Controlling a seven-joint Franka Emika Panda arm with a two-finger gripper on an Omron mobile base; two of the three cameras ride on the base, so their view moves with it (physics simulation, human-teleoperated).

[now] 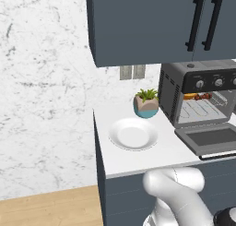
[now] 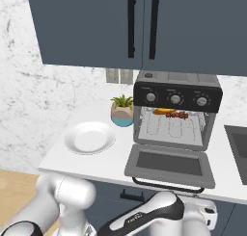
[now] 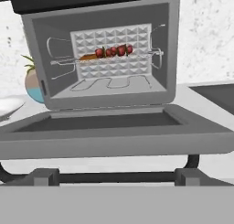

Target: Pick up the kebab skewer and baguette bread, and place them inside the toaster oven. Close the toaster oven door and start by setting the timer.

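The toaster oven [image 1: 198, 82] [image 2: 176, 93] [image 3: 27, 45] stands on the counter with its door [image 1: 212, 138] [image 2: 169, 165] [image 3: 114, 134] dropped flat open. On the wire rack inside lie the kebab skewer [image 1: 203, 96] [image 2: 176, 115] [image 3: 114, 50] and, just left of it, the baguette bread [image 1: 189, 96] [image 2: 163, 111] [image 3: 89, 57]. The door's black bar handle [image 3: 114, 177] [image 2: 166, 186] fills the lower hand view, very close. My arm [image 2: 144, 216] reaches low in front of the counter, below the door. The gripper is open and holds nothing.
A white plate [image 1: 132, 133] [image 2: 89, 137] sits on the counter left of the oven, with a small potted plant [image 1: 146, 103] [image 2: 122, 111] behind it. Dark blue wall cabinets [image 2: 135, 28] hang above. A cooktop [image 2: 239, 138] lies to the right.
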